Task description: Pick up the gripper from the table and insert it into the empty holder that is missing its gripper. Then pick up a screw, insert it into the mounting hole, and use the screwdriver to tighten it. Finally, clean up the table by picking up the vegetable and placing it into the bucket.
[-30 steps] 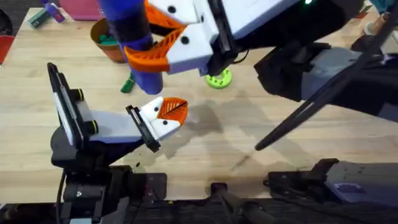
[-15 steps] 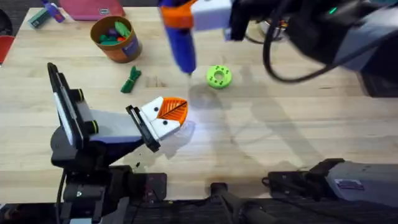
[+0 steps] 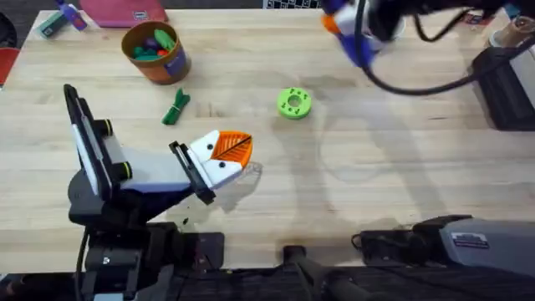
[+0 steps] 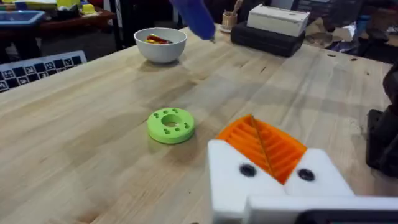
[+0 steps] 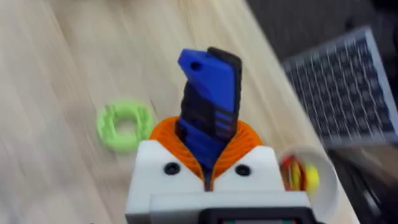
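— Right pincer point(image 5: 208, 171)?
— Clamped on the blue-and-black screwdriver point(image 5: 208, 102), handle squeezed between the orange pads; up over the far right part of the bench point(image 3: 376, 167), blurred in the overhead view.
— Left pincer point(image 3: 224, 155)?
— Low over the near-left part of the bench, white with orange ribbed pads point(image 4: 264, 146). Cannot tell how far open; nothing seen in its grasp.
— Green ring-shaped holder point(image 3: 293, 103)?
— Flat on the bench near the middle, toward the far edge, well apart from both pincers.
— Vegetable?
— Small green vegetable point(image 3: 176, 108) lying on the bench just beside the orange bucket point(image 3: 155, 52), not inside. Bucket near the far-left corner, with colourful bits within.
— Anything else?
— White bowl point(image 4: 160, 43) with red and yellow bits at the far edge; dark box point(image 4: 273, 28) near the far-right corner.
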